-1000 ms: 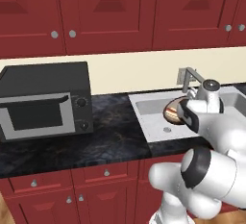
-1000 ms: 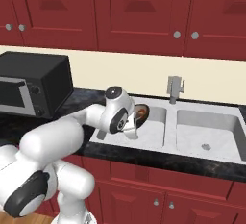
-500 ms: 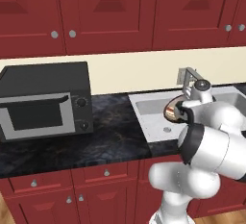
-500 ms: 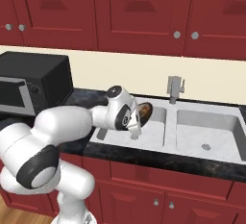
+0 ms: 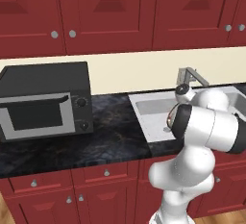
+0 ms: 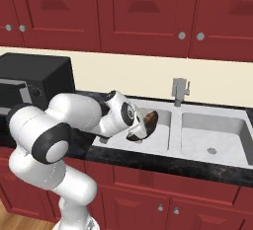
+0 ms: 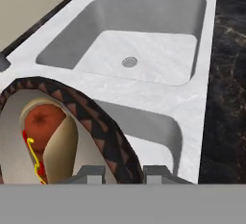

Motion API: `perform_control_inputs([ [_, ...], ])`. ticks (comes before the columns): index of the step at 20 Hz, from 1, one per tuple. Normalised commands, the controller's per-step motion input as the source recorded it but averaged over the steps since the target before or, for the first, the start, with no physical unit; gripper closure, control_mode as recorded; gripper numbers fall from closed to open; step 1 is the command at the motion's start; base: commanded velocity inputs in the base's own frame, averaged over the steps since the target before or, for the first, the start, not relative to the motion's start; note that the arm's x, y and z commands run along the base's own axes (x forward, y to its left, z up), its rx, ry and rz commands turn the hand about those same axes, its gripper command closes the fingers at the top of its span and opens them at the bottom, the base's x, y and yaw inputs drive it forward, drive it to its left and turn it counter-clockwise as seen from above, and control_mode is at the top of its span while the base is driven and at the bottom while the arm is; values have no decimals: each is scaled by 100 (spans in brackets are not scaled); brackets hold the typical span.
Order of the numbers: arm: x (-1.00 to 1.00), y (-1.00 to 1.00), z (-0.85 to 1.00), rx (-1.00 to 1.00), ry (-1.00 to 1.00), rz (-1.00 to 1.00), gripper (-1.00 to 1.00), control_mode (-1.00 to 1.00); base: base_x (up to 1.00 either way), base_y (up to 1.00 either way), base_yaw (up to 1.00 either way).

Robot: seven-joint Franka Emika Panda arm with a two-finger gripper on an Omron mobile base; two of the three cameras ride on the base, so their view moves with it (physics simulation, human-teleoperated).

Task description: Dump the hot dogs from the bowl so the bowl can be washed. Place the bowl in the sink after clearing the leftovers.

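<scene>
The end effector [image 7: 124,174] is clamped on the rim of the bowl [image 7: 103,131]: in the hand view its two dark fingertips [image 7: 91,174] sit on either side of the dark rim, which carries a band of brown triangular marks. The bowl is held tilted on edge, its smooth cream interior facing the camera. Inside it lies a hot dog [image 7: 45,141]: a tan, curved bun around a round reddish-orange sausage end, with a thin yellow squiggle and a red streak below it. The hot dog rests against the bowl's inner wall.

In the right base view the bowl [image 6: 146,124] hangs over the left basin of the sink [image 6: 163,140], just above its light grey floor, at the end of the white arm.

The sink is a rectangular, matte light grey double basin with rounded inner corners, sunk in a black speckled stone bench [image 6: 163,164]. The far basin shows a small round drain [image 7: 129,62]. A grey angular faucet [image 6: 179,90] stands upright behind the divider between the basins.

Farther along the bench, well apart from the sink, stands a boxy black microwave [image 5: 44,100] with a grey-framed door and two round knobs. Dark red panelled cabinets [image 5: 105,14] with round metal knobs line the wall above a cream backsplash.
</scene>
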Motion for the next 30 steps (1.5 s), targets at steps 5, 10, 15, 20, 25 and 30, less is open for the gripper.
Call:
perform_control_inputs([
  [5,19,3,-1,-11,12,0,100,-100,0,0,0],
  [10,8,4,-1,-25,6,0,100,-100,0,0,0],
  [15,10,7,6,-16,4,0,100,-100,0,0,0],
  [20,0,9,30,-21,-1,1,100,-100,0,0,0],
  [25,1,4,5,-16,2,0,100,-100,0,0,0],
  [30,26,21,-4,-27,4,2,100,-100,0,0,0],
])
